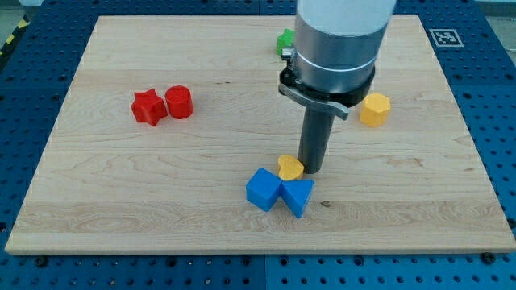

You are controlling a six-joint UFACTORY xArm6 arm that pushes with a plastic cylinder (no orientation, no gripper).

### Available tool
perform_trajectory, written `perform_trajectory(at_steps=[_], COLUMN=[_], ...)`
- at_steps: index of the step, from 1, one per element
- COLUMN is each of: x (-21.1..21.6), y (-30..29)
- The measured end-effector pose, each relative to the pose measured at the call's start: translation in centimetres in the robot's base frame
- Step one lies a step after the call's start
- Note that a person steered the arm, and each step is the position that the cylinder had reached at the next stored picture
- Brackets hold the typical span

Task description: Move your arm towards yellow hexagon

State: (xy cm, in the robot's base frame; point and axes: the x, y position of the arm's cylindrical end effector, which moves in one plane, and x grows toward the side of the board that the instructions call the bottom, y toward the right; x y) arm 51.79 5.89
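Reaching stage: my tip [311, 170] rests beside a small yellow block [290, 167] — far from the yellow hexagon block [374, 109].
Next move: travel toward the view's upper right (across the wooden surface [121, 185]).
Gripper: none fitted, just a rod.

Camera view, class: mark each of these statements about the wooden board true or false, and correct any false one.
1. The red star touches the red cylinder. True.
2. My tip rests against the yellow hexagon. False: the hexagon lies apart, toward the view's upper right; the tip is beside the small yellow block.
3. The blue cube and blue triangle sit together. True.
4. The green block lies at the view's bottom. False: it is near the top, partly hidden by the arm.
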Motion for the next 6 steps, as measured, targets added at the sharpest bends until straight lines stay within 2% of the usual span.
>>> perform_trajectory(at_steps=[1,2,3,4,5,6], x=[-1.6,-5.2,-6.4,-6.2,-3.8,-3.1], y=[2.2,3.3,3.3,3.3,5.9,13.2])
